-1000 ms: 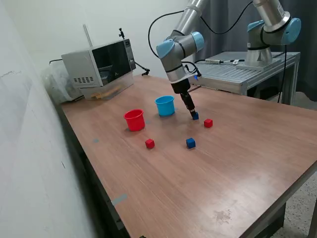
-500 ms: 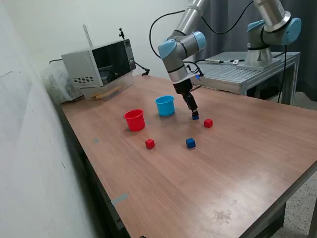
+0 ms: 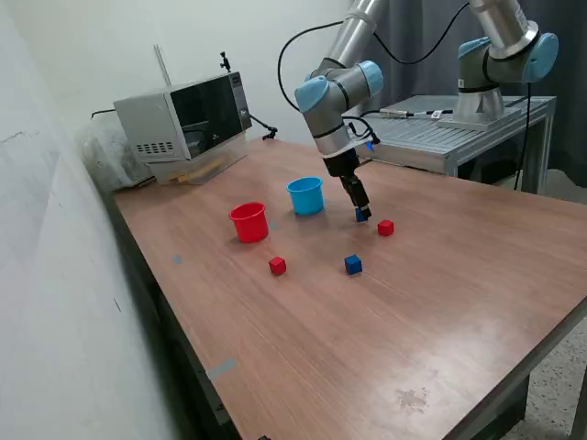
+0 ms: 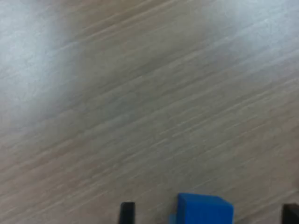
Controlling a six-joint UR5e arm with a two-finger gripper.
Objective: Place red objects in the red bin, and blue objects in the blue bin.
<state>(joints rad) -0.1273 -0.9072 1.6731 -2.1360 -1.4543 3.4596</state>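
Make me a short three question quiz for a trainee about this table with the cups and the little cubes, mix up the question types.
1. True or false: the red cup stands to the exterior view's left of the blue cup.
2. How many small cubes lie on the table away from the hand?
3. Multiple choice: the cube at the hand is A) red, B) blue, C) green.

Key:
1. True.
2. Three: a red cube in front of the red cup, a blue cube near the middle, and a red cube just to the exterior view's right of the hand.
3. B; the blue cube shows between the fingers in the wrist view.
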